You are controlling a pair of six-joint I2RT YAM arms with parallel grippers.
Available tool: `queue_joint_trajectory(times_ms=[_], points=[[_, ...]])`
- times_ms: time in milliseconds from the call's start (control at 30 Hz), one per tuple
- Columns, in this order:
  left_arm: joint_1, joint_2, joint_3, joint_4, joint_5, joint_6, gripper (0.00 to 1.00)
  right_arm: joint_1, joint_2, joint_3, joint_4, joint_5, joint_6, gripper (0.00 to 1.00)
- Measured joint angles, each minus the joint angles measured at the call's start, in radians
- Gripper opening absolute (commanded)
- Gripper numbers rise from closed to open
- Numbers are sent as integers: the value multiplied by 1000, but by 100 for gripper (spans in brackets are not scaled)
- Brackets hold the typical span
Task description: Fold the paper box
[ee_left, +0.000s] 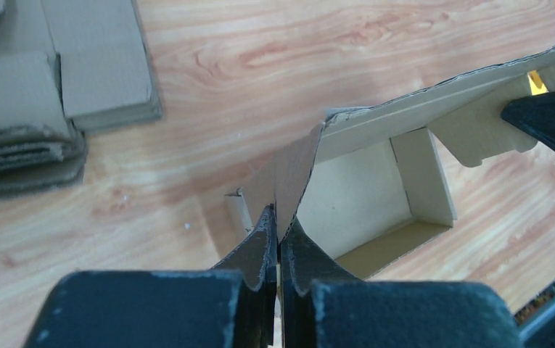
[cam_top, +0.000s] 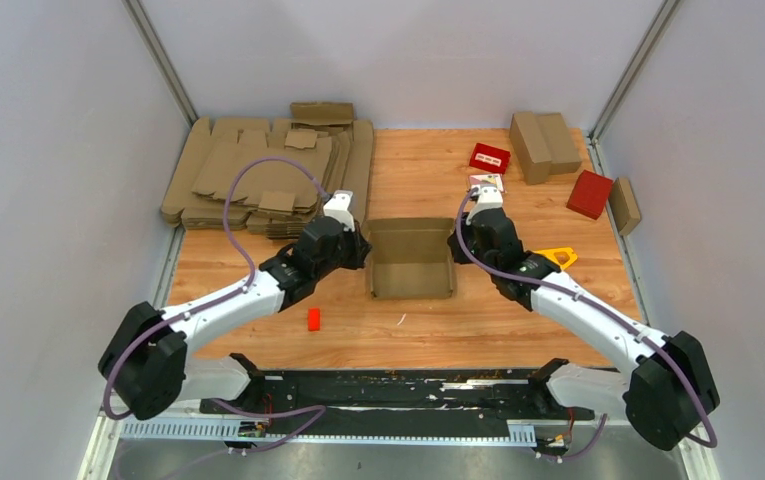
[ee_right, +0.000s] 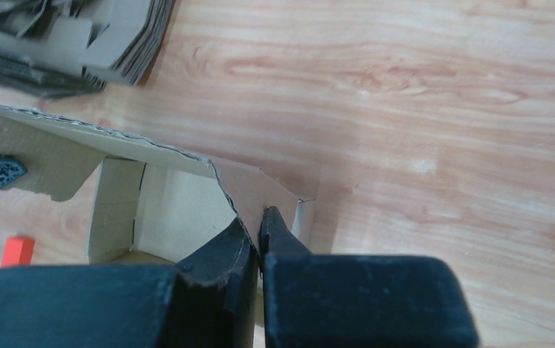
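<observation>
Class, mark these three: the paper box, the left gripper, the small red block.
paper box (cam_top: 410, 266), top external view, on its inner floor
left gripper (ee_left: 280, 230), left wrist view, between fingertips pinching the box wall
small red block (cam_top: 313, 319), top external view, on its top face

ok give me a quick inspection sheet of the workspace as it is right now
surface: wooden table, wood grain showing between items
job's things: paper box mid-table, partly folded, top open, walls raised
clutter: stack of flat blanks far left; folded boxes far right; red boxes; yellow triangular frame; small red block
grippers: left gripper shut on the box's left wall; right gripper shut on its right wall
cables: purple cable loops above the blanks; another along the right arm
surroundings: grey walls on three sides
</observation>
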State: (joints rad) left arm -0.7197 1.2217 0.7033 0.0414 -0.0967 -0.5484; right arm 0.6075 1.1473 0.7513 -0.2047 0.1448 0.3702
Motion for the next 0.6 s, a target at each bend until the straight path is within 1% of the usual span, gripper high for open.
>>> queue_joint_trajectory(times_ms=[100,233,300,400,533,600], points=[[0,61,13,83,-21,28,0,0,18,2,63,74,-7,0],[1,142,26,218,-50,56,0,0,56,-10,211,181,-24,0],[2,193,36,291,-74,74,0,-2,96,-19,295,231,-38,0],[3,267,65,355,-108,109,0,-4,172,-19,383,286,-45,0],[8,337,80,440,-124,154,0,-8,268,-14,428,323,-45,0],[9,355,73,489,-123,162,0,-8,279,-15,438,335,-43,0]])
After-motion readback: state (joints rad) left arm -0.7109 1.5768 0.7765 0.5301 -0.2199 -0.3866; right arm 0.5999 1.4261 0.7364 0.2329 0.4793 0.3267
